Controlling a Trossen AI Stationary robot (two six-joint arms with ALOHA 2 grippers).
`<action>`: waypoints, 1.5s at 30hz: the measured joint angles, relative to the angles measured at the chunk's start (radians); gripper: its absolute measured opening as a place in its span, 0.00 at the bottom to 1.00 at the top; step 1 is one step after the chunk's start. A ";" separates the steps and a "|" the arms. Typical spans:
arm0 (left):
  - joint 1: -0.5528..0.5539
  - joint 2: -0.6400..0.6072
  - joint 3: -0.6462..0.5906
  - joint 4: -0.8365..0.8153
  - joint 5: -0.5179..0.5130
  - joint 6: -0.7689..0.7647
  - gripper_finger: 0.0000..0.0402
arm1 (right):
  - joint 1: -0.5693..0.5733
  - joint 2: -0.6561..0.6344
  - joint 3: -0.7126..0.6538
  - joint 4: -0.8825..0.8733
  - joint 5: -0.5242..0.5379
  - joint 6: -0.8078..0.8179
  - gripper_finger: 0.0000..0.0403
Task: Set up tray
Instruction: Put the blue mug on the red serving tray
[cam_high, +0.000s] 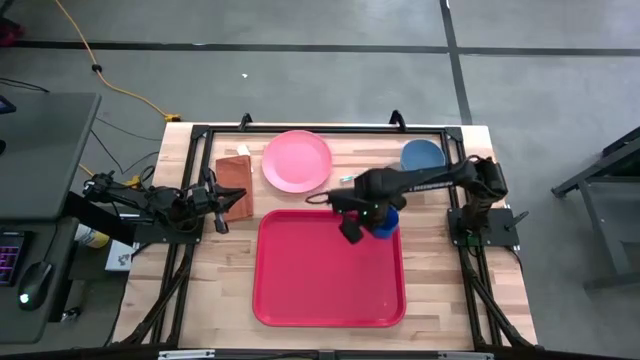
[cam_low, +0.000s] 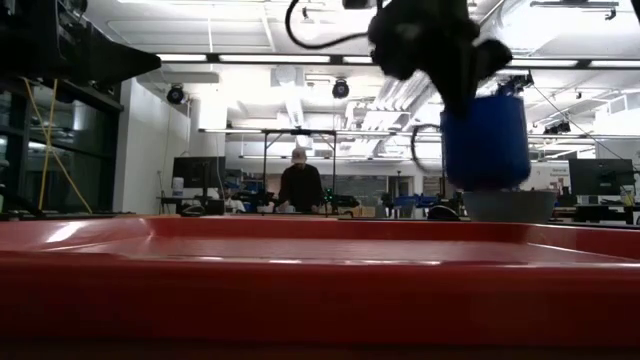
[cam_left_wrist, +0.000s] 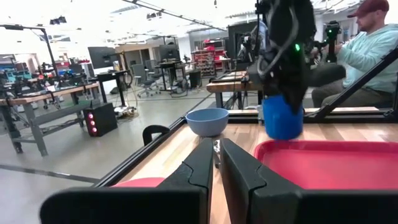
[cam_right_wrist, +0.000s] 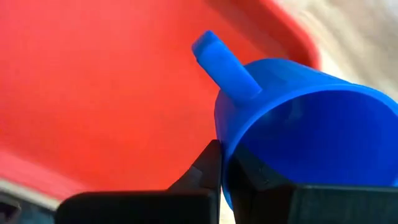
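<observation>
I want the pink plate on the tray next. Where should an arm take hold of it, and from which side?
Probably the thin rim of the pink plate. It lies flat on the table behind the tray, so fingers likely need to straddle the edge from above. The left side seems most open: the right gripper, shut on the blue cup, occupies the other.

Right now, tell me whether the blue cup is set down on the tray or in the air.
In the air: the blue cup hangs clear above the red tray, its rim pinched in the right gripper.
</observation>
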 joint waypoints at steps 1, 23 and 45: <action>0.000 0.000 0.000 0.000 0.000 0.000 0.15 | 0.009 0.001 -0.028 0.048 0.001 0.026 0.00; 0.000 0.000 0.000 -0.001 0.001 0.000 0.15 | -0.019 0.000 -0.194 0.177 0.073 0.140 0.00; 0.000 0.000 0.000 -0.001 0.003 -0.001 0.15 | -0.034 -0.002 -0.194 0.189 0.035 0.087 0.00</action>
